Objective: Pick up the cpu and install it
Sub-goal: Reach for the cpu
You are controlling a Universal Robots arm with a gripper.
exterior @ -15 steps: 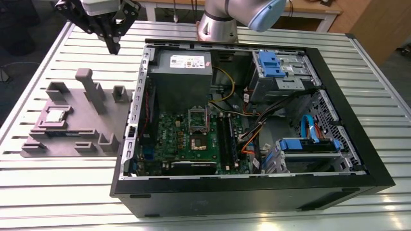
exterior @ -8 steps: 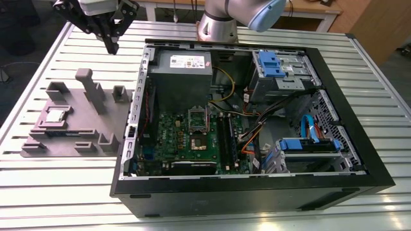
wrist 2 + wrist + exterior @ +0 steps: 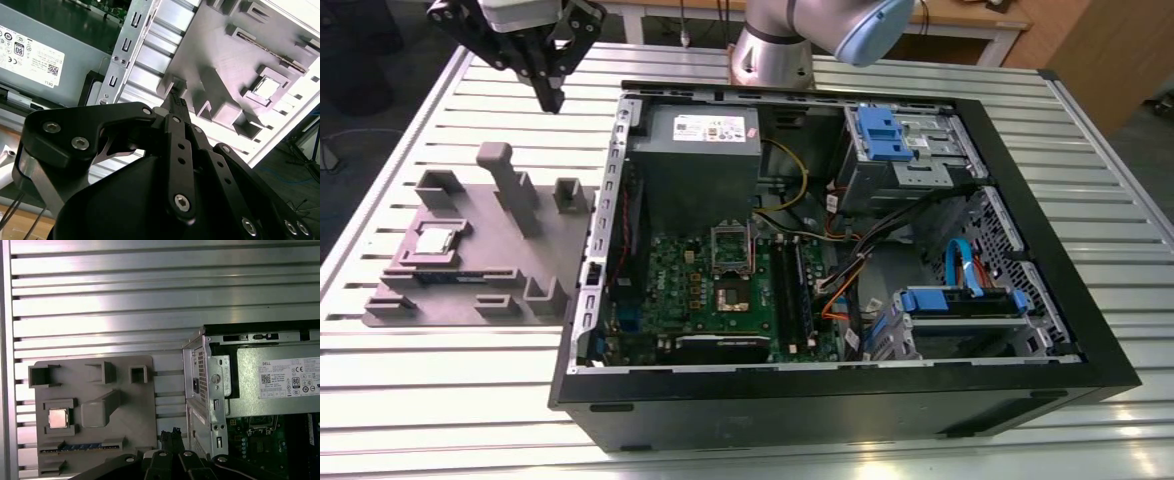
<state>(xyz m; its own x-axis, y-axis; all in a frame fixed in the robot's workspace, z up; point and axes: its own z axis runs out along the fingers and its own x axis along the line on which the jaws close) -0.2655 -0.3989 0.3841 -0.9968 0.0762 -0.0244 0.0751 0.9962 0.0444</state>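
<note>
- while the gripper (image 3: 551, 100) hangs at about 11 o'clock in the exterior view, its two black fingers are drawn together to a point with nothing between them.
- in both wrist views the closed tips (image 3: 175, 100) (image 3: 169, 432) point down at the slatted metal table (image 3: 400, 400), just beside the grey fixture plate (image 3: 487, 275).
- taken from the plate in the exterior view, the gripper is off its 12 o'clock end, near the 10 o'clock corner of the open computer case (image 3: 854, 405).
- the cpu (image 3: 438, 240) lies flat in a square pocket of the plate, at about 9 o'clock in the exterior view, silver top up, well apart from the gripper.
- both wrist views show the cpu (image 3: 266, 88) (image 3: 58, 418) seated in that same pocket.
- inside the case, the motherboard (image 3: 670, 290) carries the socket (image 3: 726, 296) near the middle of the exterior view, with the silver hinged frame (image 3: 727, 243) at its 12 o'clock edge.
- further toward 12 o'clock from the socket sits the grey power supply box (image 3: 700, 165).
</note>
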